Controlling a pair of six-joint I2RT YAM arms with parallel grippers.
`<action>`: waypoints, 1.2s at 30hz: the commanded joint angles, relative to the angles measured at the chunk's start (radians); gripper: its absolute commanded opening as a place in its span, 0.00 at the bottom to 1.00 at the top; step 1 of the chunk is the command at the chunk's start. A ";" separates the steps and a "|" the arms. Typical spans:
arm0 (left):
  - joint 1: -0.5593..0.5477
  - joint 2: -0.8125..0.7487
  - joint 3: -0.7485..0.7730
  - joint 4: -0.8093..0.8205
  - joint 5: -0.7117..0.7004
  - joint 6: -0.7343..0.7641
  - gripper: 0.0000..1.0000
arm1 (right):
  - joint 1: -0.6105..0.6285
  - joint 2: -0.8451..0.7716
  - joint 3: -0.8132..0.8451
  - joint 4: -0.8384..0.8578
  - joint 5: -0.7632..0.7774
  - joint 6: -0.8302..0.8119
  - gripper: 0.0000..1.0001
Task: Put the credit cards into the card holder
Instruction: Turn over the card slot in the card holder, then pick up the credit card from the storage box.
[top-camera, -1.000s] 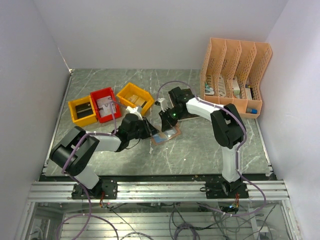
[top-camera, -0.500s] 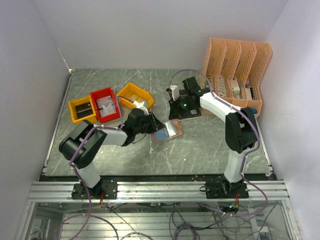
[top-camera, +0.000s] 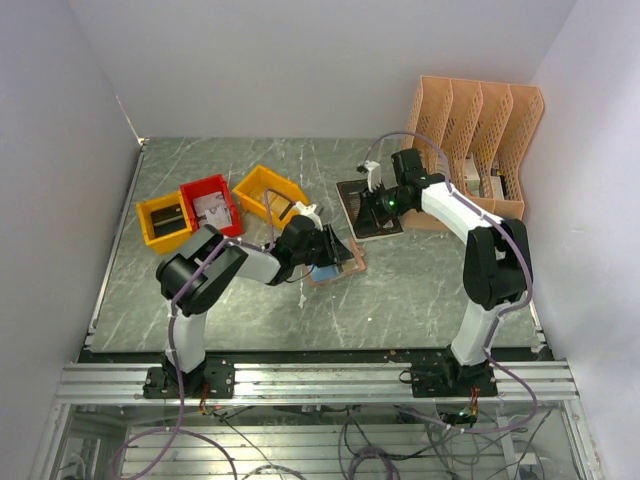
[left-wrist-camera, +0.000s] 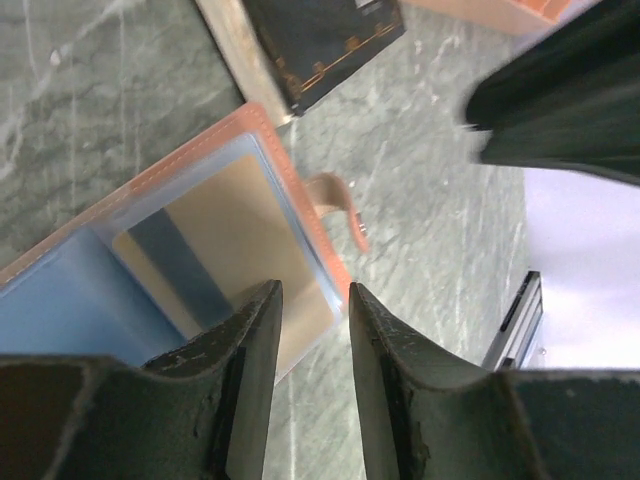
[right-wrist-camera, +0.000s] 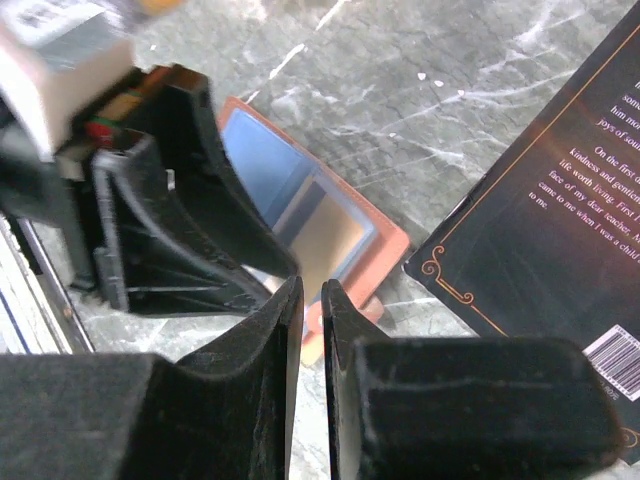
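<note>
Open card holder (top-camera: 337, 263) on the table (top-camera: 420, 285), blue card (right-wrist-camera: 255, 160) and tan card (right-wrist-camera: 325, 240) in its clear sleeves, left gripper (left-wrist-camera: 313, 295) just over it, fingers apart and empty, right gripper (right-wrist-camera: 310, 290) nearly closed above black book (top-camera: 365, 215), bins (top-camera: 210, 212) well left.

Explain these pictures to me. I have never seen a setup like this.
Two robot arms are bolted at the table's near edge. One camera looks down from above and behind; the other two sit on the wrists, each showing its own fingers. On the table are a red bin, two yellow bins, a slotted file rack, a black book and an open card holder with a blue card in it. The left gripper hangs over the holder, jaws apart, holding nothing. The right gripper, almost closed and empty, hangs near the book.
</note>
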 joint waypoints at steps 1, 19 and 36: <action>-0.005 0.014 0.027 0.064 0.017 0.038 0.47 | -0.018 -0.068 -0.027 0.034 -0.076 -0.003 0.14; 0.162 -0.339 0.310 -0.867 -0.256 0.751 0.63 | -0.032 -0.265 -0.155 0.164 -0.303 -0.069 0.21; 0.429 0.163 1.032 -1.435 0.035 0.972 0.73 | -0.033 -0.167 -0.084 -0.027 -0.342 -0.272 0.41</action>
